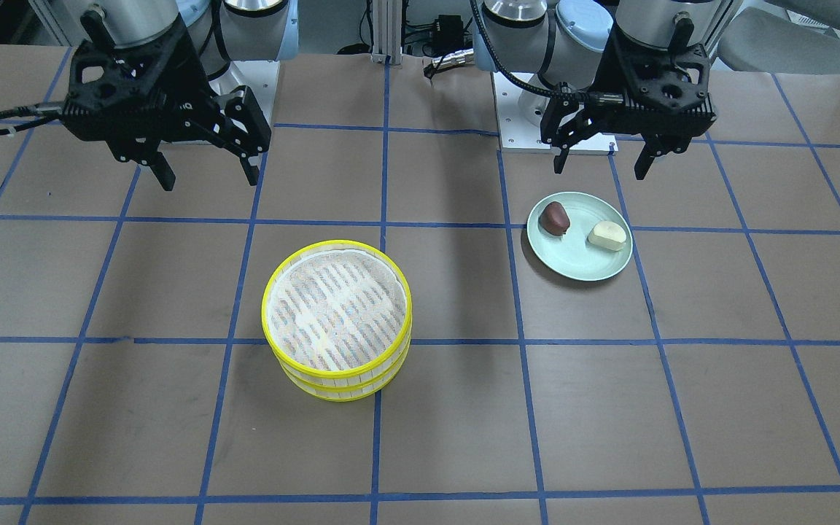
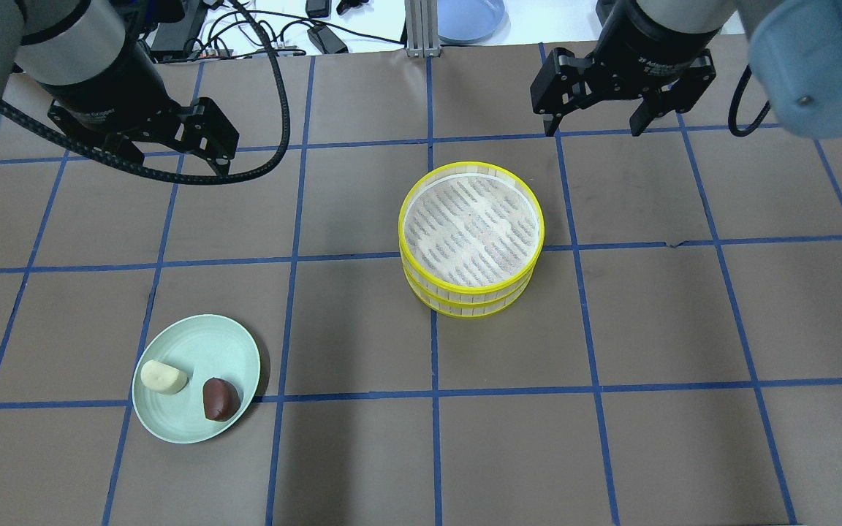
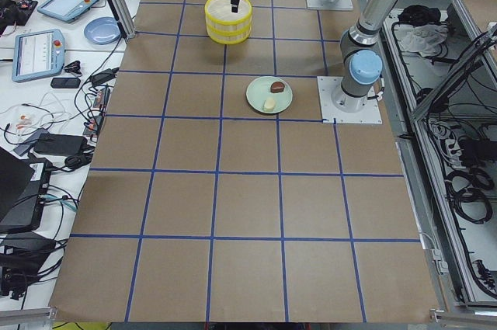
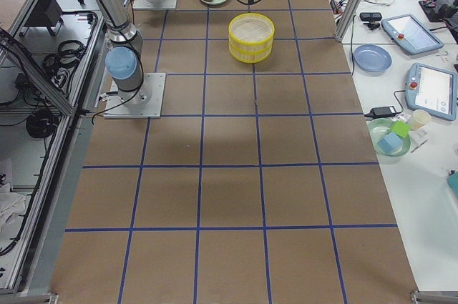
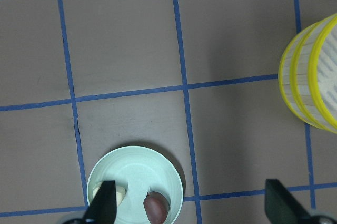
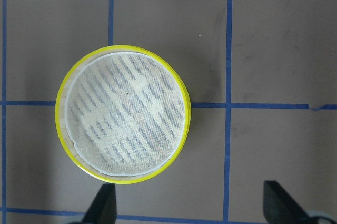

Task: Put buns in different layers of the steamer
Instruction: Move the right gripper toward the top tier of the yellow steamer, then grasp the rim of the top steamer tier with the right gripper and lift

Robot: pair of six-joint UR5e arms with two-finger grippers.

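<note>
Two steamer layers are stacked, the upper tray [image 1: 337, 246] on the lower tray [image 1: 340, 394], both empty on top; they also show in the overhead view [image 2: 472, 289] and the right wrist view [image 6: 63, 92]. A dark reddish-brown bun [image 1: 555, 218] and a pale cream bun [image 1: 607, 235] lie on a pale green plate [image 1: 579, 264]. My left gripper [image 1: 599, 169] hangs open and empty above the plate's far edge. My right gripper [image 1: 208, 179] hangs open and empty, high and toward the robot from the steamer.
The brown table has a blue tape grid. The arms' base plate [image 1: 537, 109] sits at the robot side. Beyond the far edge are cables and a blue dish [image 2: 468, 18]. A side bench holds tablets [image 4: 433, 89] and small items.
</note>
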